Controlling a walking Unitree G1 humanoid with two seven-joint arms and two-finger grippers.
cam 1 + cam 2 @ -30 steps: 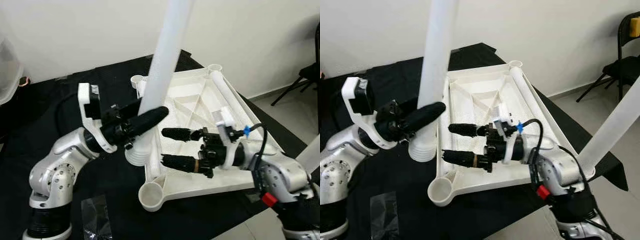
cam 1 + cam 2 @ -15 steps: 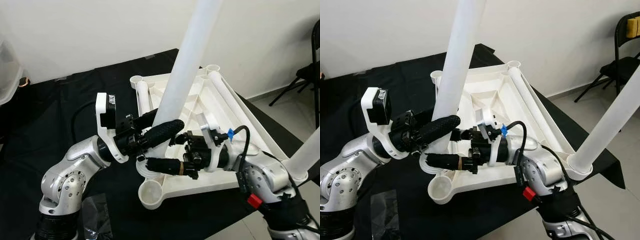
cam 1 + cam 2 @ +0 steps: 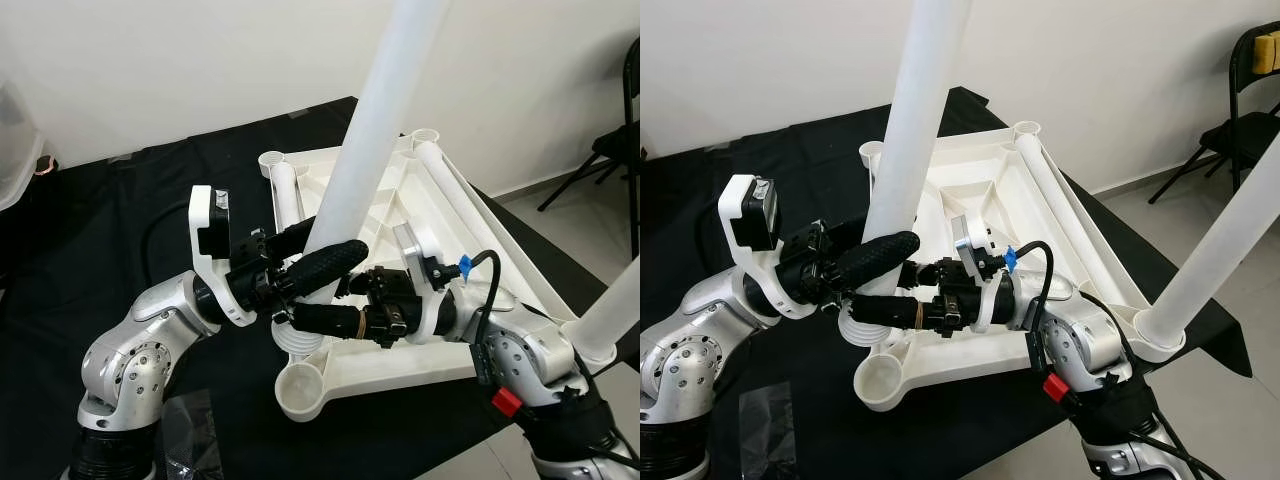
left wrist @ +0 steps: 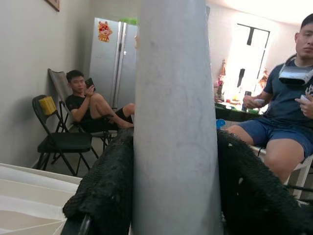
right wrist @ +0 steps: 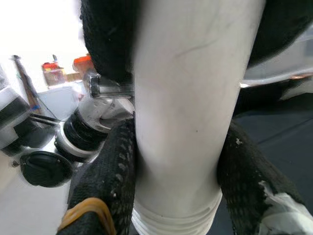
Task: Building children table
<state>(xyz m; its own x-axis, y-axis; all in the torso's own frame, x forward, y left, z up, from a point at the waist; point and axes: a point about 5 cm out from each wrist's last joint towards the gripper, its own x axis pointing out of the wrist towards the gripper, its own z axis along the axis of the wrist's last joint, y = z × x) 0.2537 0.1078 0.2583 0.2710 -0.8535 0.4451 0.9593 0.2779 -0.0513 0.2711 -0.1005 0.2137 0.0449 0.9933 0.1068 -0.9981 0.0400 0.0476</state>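
Both grippers clamp the long white plastic table leg (image 3: pixel 372 130): left gripper (image 3: pixel 318 262) above, right gripper (image 3: pixel 325 318) just over its threaded foot. It stands tilted beside the upturned white plastic tabletop's (image 3: pixel 470 215) near corner socket (image 3: pixel 301 388). Stiff, light, likely slippery; low grips suit it.

A plain white wall (image 3: pixel 180 70) runs behind a surface covered by a black cloth (image 3: pixel 100 220). At the right, the floor (image 3: pixel 1160 200) is pale grey, and a black folding chair (image 3: pixel 1240 130) stands by the wall. In the left wrist view, a grey refrigerator (image 4: pixel 110 58) stands against the far wall beside a bright window (image 4: pixel 247 54); one person sits on a chair (image 4: pixel 58 139) there, another sits nearer.
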